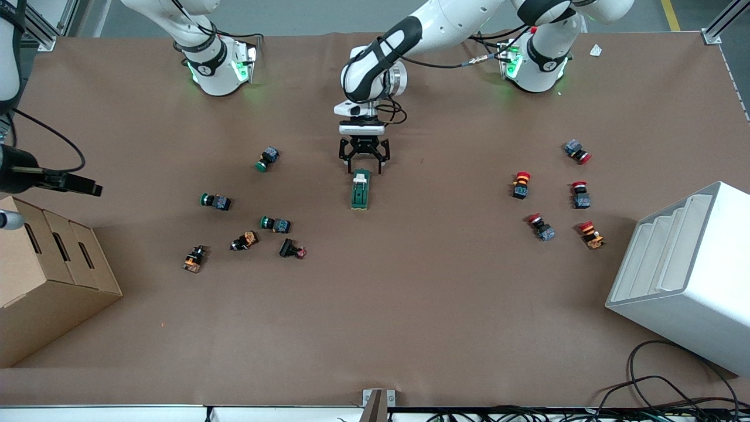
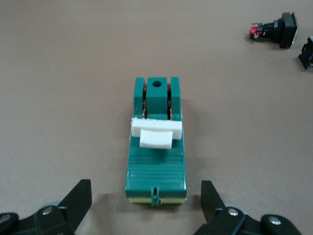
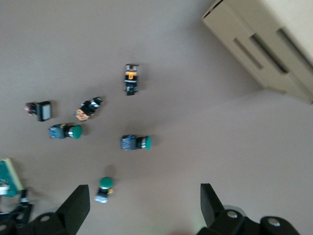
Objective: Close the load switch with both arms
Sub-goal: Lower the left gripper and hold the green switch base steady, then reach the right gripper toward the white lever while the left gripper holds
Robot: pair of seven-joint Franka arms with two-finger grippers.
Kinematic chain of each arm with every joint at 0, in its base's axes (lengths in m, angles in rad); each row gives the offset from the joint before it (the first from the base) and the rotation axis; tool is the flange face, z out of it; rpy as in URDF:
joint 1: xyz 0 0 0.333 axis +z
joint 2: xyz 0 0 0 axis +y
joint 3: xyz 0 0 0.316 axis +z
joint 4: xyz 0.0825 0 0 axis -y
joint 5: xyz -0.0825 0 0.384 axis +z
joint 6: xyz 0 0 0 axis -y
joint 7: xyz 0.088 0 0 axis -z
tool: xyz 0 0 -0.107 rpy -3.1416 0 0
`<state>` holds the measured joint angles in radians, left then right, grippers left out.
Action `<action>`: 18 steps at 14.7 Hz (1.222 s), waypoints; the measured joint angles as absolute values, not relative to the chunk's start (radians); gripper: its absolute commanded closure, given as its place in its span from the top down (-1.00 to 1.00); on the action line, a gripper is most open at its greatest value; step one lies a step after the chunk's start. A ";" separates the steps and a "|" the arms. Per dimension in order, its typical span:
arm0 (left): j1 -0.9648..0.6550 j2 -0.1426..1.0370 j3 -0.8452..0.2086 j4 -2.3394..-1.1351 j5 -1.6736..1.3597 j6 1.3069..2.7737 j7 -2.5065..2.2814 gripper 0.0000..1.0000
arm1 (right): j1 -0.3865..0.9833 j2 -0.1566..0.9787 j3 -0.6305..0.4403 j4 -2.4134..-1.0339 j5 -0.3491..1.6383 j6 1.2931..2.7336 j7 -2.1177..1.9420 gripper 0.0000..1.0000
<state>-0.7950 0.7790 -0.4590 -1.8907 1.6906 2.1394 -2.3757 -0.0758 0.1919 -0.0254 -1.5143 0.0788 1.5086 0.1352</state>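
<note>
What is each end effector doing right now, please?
Left end effector: open, empty, over the table at the load switch.
Right end effector: open, empty, above the green-capped push buttons.

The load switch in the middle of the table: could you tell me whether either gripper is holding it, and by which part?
Nothing is held. The left gripper hangs open at the load switch, fingers apart from its end; the right gripper is open above the green push buttons.

Both arms (image 1: 410, 41) have glossy white shells with black joint bands, on bases glowing green. Black cables loop along the left arm's links. The left gripper (image 1: 363, 157) is black under a white wrist block, with round silver screws behind its wedge-shaped fingers (image 2: 78, 198).
</note>
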 measured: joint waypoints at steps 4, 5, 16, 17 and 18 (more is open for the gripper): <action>-0.807 0.816 -0.461 -1.895 1.810 2.058 -2.486 0.97 | 0.016 0.194 -0.016 -1.574 0.142 1.569 0.344 1.00; -0.817 0.821 -0.461 -1.896 1.820 2.036 -2.507 0.97 | 0.046 0.195 -0.015 -1.594 0.156 1.599 0.403 1.00; -0.905 0.833 -0.459 -1.890 1.825 1.984 -2.567 0.99 | 0.399 0.199 -0.006 -1.976 0.235 2.172 0.941 1.00; -0.907 0.835 -0.459 -1.890 1.825 1.981 -2.567 0.99 | 0.438 0.199 -0.006 -2.014 0.235 2.238 0.982 1.00; -0.908 0.836 -0.459 -1.889 1.825 1.979 -2.567 0.99 | 0.474 0.200 -0.006 -2.046 0.235 2.299 1.020 1.00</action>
